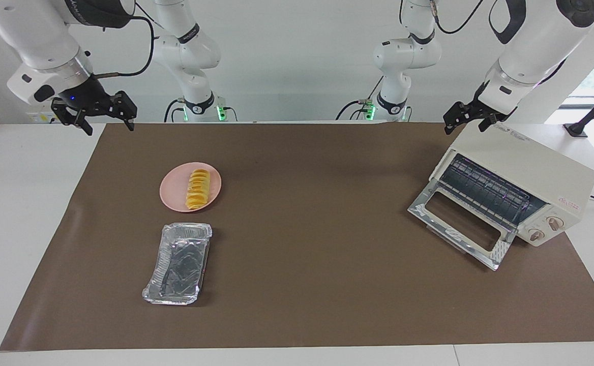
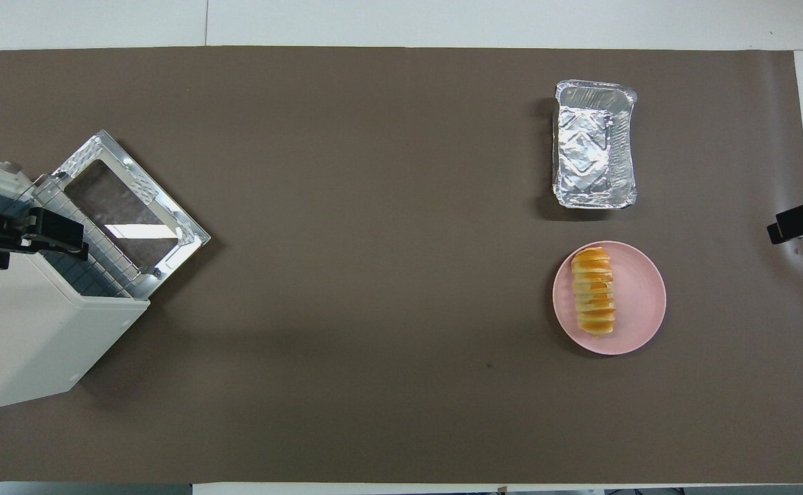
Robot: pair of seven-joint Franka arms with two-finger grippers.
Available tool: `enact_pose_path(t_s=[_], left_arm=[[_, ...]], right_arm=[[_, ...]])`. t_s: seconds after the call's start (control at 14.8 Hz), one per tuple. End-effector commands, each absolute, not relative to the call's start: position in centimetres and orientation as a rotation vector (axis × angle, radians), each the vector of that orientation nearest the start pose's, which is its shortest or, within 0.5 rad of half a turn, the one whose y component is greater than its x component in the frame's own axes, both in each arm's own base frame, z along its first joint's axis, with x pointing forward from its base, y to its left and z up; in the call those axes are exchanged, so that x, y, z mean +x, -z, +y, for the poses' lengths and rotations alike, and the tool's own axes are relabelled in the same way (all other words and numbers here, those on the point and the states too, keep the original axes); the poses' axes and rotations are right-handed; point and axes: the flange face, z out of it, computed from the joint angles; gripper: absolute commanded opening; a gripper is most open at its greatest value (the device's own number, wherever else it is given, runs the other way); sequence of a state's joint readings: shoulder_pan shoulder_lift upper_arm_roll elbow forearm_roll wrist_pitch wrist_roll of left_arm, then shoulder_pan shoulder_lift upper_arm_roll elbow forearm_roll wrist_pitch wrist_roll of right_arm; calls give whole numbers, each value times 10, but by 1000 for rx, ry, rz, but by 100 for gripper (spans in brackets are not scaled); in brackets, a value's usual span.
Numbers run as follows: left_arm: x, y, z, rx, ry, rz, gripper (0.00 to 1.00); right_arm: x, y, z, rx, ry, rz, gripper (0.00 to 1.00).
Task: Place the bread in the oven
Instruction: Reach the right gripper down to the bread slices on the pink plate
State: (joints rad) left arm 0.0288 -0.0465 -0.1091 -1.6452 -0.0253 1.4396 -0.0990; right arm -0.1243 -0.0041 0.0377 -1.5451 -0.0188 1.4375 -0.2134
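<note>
On the brown-matted counter (image 1: 297,284), the ridged golden bread loaf (image 1: 198,189) lies loose on a round pink plate (image 1: 172,195) near a foil tray (image 1: 177,264), well apart from the cream toaster oven (image 1: 526,168), whose door hangs open. My right gripper (image 1: 105,118) and left gripper (image 1: 464,119) hang empty, jaws wide. A squeeze might crush it, or the plate might skid.

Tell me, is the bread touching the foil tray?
Apart. The overhead view shows the bread lying on the pink plate, with a strip of bare brown mat between the plate and the foil tray.
</note>
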Motion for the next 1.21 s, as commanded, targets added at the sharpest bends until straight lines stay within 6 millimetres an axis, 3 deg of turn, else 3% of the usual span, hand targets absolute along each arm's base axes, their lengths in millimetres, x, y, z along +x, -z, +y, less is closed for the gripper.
enact_pose_path(t_s=[0.0, 0.27, 0.54, 0.67, 0.81, 0.88, 1.01, 1.14], left_arm=[[515, -608, -44, -3122, -255, -36, 100], [515, -608, -44, -3122, -255, -36, 100], [515, -608, -44, -3122, -255, -36, 100], [515, -608, -44, -3122, -255, -36, 100], [515, -608, -44, -3122, -255, -36, 100], [515, -609, -44, -3122, -252, -36, 100], [515, -608, -44, -3122, -255, -36, 100], [515, -608, -44, -3122, -255, -36, 100]], right_arm=[[533, -626, -51, -3138, -166, -224, 100], [528, -621, -48, -3134, -195, -221, 100], [507, -593, -35, -3129, -246, -253, 100], [496, -568, -10, -3145, -181, -298, 100], [482, -538, 6, -3164, -148, -230, 100], [476, -524, 24, -3170, -139, -216, 100], [476, -499, 47, -3178, -154, -158, 100], [486, -468, 53, -3166, -156, -139, 100]])
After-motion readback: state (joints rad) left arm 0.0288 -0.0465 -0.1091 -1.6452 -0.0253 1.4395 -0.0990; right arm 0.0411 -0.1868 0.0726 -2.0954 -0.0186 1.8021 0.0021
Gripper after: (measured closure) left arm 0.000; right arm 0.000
